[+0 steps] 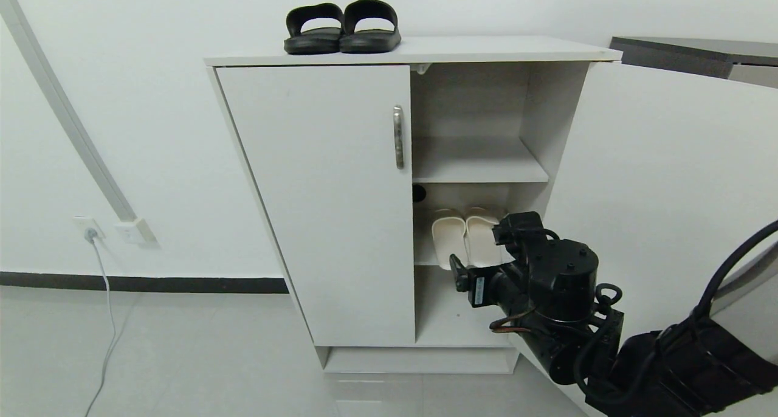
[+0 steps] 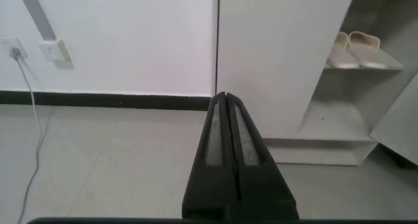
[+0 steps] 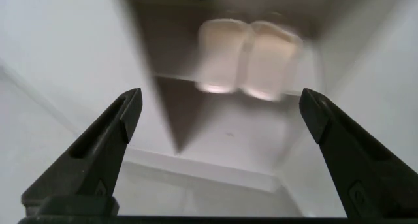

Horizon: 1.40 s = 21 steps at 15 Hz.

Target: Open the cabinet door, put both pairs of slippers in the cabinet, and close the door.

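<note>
The white cabinet [image 1: 486, 47] stands against the wall with its left door [image 1: 322, 204] closed and its right door [image 1: 656, 180] swung wide open. The pair of black slippers [image 1: 342, 28] sits side by side on the cabinet's top, above the closed door. The pair of white slippers [image 1: 465, 234] lies on the middle shelf [image 1: 423, 258] inside the open half, touching each other, below the bare upper shelf [image 1: 480, 161].

The right gripper [image 3: 221, 98] is held in front of the open compartment, just before the white slippers and at about the level of their shelf's front edge. Its fingers [image 3: 108, 142] are spread wide and hold nothing; the pale pair shows between them, farther in.

The left gripper [image 2: 225, 98] hangs low over the tiled floor [image 1: 182, 356], off to the closed-door side of the cabinet. Its fingers are pressed flat together and grip nothing.

A grey cable [image 1: 109, 320] runs from a wall socket [image 1: 88, 228] down to the floor, well apart from the cabinet.
</note>
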Motion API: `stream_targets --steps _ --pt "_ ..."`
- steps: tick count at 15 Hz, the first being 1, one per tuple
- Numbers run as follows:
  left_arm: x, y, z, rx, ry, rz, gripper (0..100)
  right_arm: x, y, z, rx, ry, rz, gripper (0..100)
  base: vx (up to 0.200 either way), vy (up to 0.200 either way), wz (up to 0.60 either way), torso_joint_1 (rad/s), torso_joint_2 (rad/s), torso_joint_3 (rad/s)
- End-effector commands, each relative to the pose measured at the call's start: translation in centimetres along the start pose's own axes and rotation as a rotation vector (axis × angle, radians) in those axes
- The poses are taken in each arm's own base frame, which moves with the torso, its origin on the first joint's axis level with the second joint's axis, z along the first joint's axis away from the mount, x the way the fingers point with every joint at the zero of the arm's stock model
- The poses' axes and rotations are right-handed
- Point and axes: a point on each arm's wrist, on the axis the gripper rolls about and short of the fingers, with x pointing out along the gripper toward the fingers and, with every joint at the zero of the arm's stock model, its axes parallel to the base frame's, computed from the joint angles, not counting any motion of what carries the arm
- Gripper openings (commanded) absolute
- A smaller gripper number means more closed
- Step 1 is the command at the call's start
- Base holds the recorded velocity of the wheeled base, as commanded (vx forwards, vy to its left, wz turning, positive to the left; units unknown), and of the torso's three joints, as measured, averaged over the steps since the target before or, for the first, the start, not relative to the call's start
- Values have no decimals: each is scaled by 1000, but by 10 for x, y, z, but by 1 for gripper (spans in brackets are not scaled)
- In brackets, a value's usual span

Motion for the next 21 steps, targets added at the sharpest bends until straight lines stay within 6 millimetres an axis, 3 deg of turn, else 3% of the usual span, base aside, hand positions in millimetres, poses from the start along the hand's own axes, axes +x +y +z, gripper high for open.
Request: stream_targets --steps 1,11,21 --pt "0 0 0 0 2 2 0 1 0 -2 -2 5 -3 100 0 200 0 -2 -2 12" --pt "0 0 0 0 2 4 0 2 0 -3 -6 9 -3 100 0 200 0 2 3 0" --pt "0 0 0 0 2 5 0 -11 -13 -3 -31 13 -8 100 0 0 0 0 0 0"
